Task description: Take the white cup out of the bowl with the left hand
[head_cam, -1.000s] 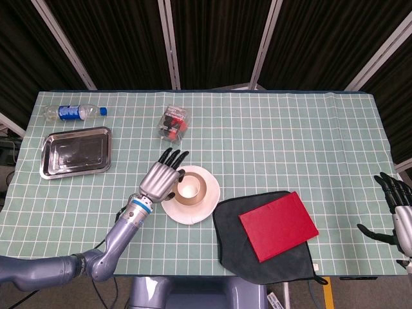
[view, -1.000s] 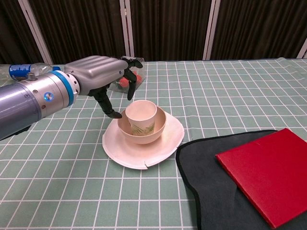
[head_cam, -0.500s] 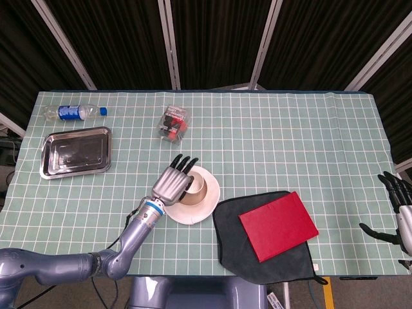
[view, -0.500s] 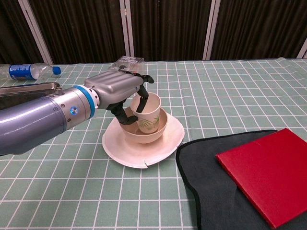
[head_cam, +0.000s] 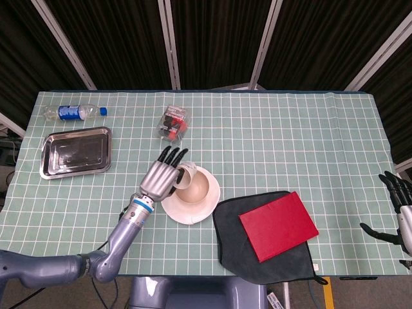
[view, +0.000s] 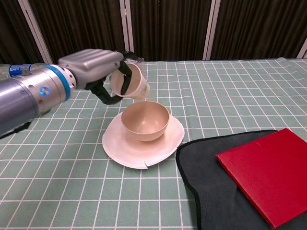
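In the head view, the white cup (head_cam: 186, 174) is being held by the left robot hand (head_cam: 161, 177), its fingers curled around the cup's side. The bowl (head_cam: 197, 188) is being left just to the right of that robot hand, on a white plate (head_cam: 187, 211). A red book (head_cam: 278, 225) on a dark cloth (head_cam: 232, 248) is being seen further right, a steel tray (head_cam: 76, 152) and a bottle (head_cam: 73, 112) well to the left, and a clear packet (head_cam: 174, 123) just beyond the fingertips. The right robot hand (head_cam: 400, 212) is being kept at the far right edge of the surface (head_cam: 290, 141), fingers spread, nothing in it.

In the chest view, the cup (view: 128, 80) is being held tilted in the left robot hand (view: 91, 69), above the bowl (view: 145, 120) and clear of its rim.
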